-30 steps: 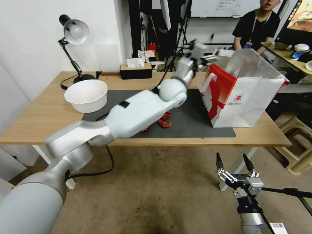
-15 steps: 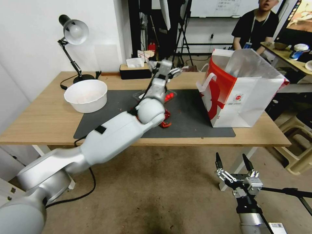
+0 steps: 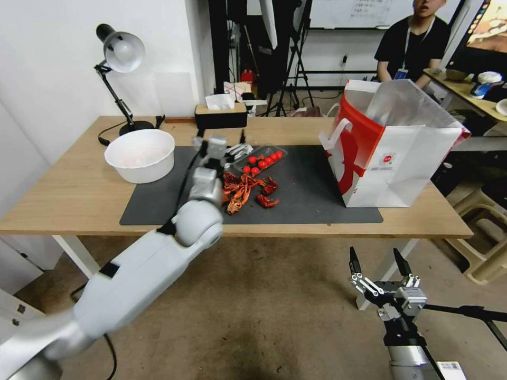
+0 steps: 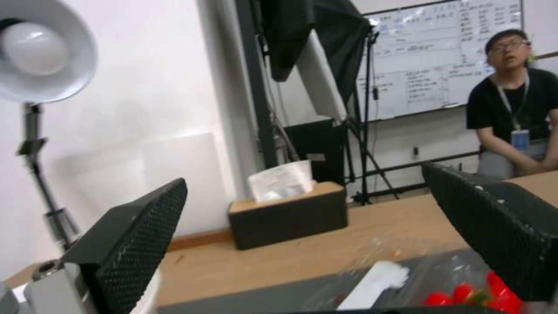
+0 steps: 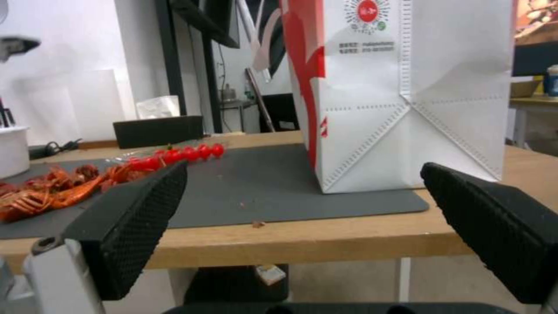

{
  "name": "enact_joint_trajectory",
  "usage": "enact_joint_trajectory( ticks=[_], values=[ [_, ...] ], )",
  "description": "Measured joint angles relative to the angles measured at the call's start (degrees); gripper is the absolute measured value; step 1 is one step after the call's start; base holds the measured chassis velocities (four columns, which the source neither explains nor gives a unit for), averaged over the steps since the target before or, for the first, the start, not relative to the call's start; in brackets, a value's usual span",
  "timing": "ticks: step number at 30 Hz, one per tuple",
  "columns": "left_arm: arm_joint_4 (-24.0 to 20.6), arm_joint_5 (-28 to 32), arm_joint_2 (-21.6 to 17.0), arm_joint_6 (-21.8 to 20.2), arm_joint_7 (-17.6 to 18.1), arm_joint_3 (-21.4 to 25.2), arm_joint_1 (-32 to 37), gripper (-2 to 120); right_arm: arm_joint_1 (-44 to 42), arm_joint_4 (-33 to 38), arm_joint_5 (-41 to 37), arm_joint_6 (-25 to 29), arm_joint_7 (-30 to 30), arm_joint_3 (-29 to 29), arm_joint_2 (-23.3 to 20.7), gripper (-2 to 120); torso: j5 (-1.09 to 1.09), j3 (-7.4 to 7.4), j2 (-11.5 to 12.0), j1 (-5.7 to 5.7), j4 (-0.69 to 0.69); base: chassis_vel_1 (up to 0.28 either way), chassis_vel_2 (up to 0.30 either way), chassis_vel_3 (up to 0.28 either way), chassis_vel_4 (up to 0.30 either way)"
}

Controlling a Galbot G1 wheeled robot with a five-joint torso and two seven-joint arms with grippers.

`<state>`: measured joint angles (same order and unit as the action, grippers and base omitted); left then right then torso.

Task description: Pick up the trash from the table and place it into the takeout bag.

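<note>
White paper takeout bag (image 3: 401, 158) stands upright on the table's (image 3: 79, 184) right end. Left gripper (image 3: 219, 150) hovers over the grey mat (by crayfish shells (image 3: 245, 190)), fingers wide, holding nothing. Right gripper (image 3: 381, 270) waits below the table edge, fingers wide.

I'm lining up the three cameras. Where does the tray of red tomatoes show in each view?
Head view: tomato tray on the mat, mid-table, just beyond the left hand.
Left wrist view: tray close below the open fingers.
Right wrist view: tray far on the mat, beyond the shells.
Shared landmark: tissue box.
</note>
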<state>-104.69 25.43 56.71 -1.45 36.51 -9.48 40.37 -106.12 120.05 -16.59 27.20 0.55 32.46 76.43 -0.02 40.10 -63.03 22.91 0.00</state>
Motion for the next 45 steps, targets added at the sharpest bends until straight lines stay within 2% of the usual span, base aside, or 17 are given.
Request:
enact_joint_trajectory(
  ticks=[12,14,15,19,25,31,45],
  values=[
    [-5.9,-2.7,-1.2,2.2,-2.3,9.2,15.3,100,0.7,0.5,0.3,-0.7,0.1,-0.7,-0.4,100,0.00,0.00,0.0,0.00,0.00,0.000,0.000,0.000,0.000],
    [-7.8,-4.3,-0.9,3.6,-3.5,13.2,22.7,100,0.9,0.5,0.3,-0.8,0.1,-0.9,-0.6,100,0.02,0.00,0.0,0.00,-0.01,0.000,0.000,0.000,0.000],
    [-7.8,-4.3,-0.9,3.6,-3.5,13.2,22.7,100,0.9,0.5,0.3,-0.8,0.1,-0.9,-0.6,100,0.02,0.00,0.0,0.00,-0.01,0.000,0.000,0.000,0.000],
    [-11.0,-7.2,-1.2,4.9,-5.6,17.3,32.4,100,1.3,0.2,-0.4,-0.6,0.0,-1.1,-0.6,100,0.01,0.00,0.0,0.00,0.02,0.000,0.000,0.000,0.000],
    [-13.2,-10.0,0.1,5.9,-6.2,19.2,37.1,100,1.4,0.1,-1.1,-0.8,-0.9,-1.5,-0.6,100,0.02,0.00,0.0,0.00,-0.02,0.000,0.000,0.000,0.000],
    [-14.8,-10.7,0.9,7.5,-7.5,22.5,42.2,100,1.6,0.2,-1.4,-1.6,-1.2,-1.5,-1.1,100,0.02,0.00,0.0,0.00,0.01,0.000,0.000,0.000,0.000],
    [-15.7,-8.1,2.5,12.0,-11.1,25.8,48.5,100,1.6,0.4,-2.4,-3.5,-1.3,-1.3,-1.6,100,0.02,0.00,0.0,0.01,0.00,0.000,0.000,0.000,0.000]
  ],
)
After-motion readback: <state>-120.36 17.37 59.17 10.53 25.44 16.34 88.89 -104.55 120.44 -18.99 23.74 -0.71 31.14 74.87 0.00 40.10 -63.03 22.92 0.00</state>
